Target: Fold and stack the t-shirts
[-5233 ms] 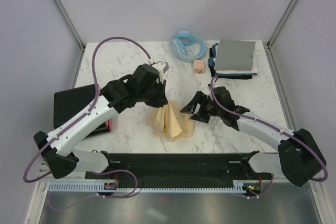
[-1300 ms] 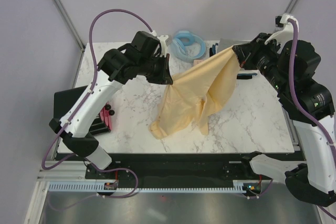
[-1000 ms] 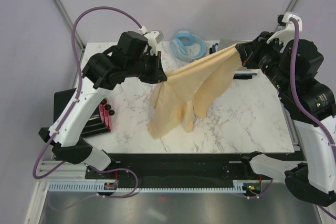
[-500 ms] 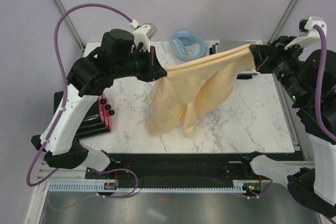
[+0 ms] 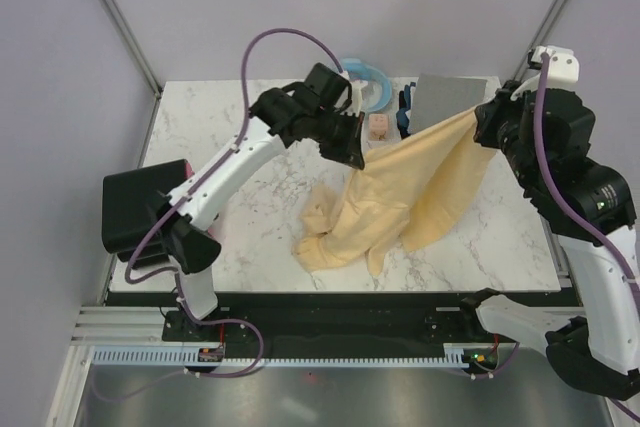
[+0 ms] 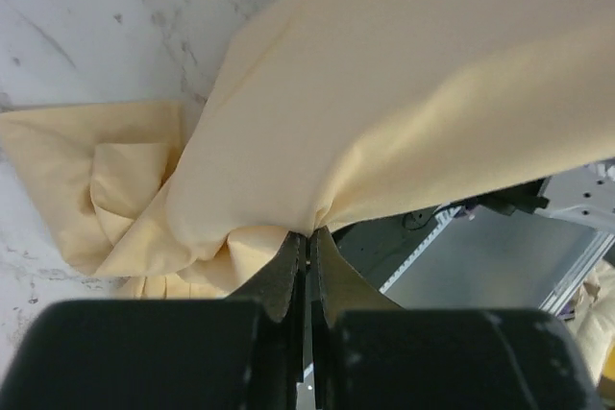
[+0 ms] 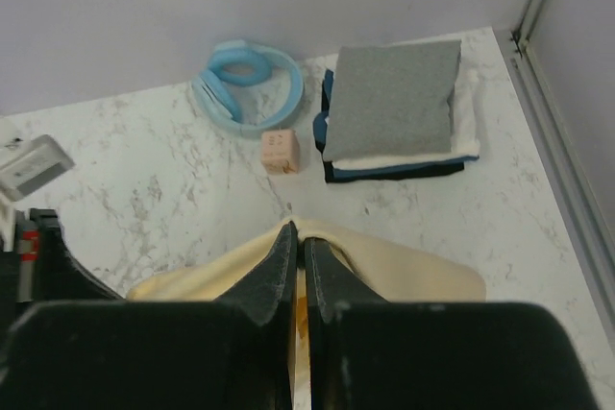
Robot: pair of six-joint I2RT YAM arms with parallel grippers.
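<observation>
Hanging between both arms, the cream t-shirt (image 5: 400, 197) stretches from the centre of the overhead frame toward its right side, its lower folds resting on the marble bench (image 5: 230, 137). The left tool (image 6: 306, 237) is clamped on one bunched edge. The right tool (image 7: 300, 234) pinches another. A folded stack (image 7: 394, 112) of grey, white and navy shirts sits at upper right.

Bright, even light, faint soft shadow beneath yellow t-shirt (image 5: 400, 197), blurry near foreground in wrist views
</observation>
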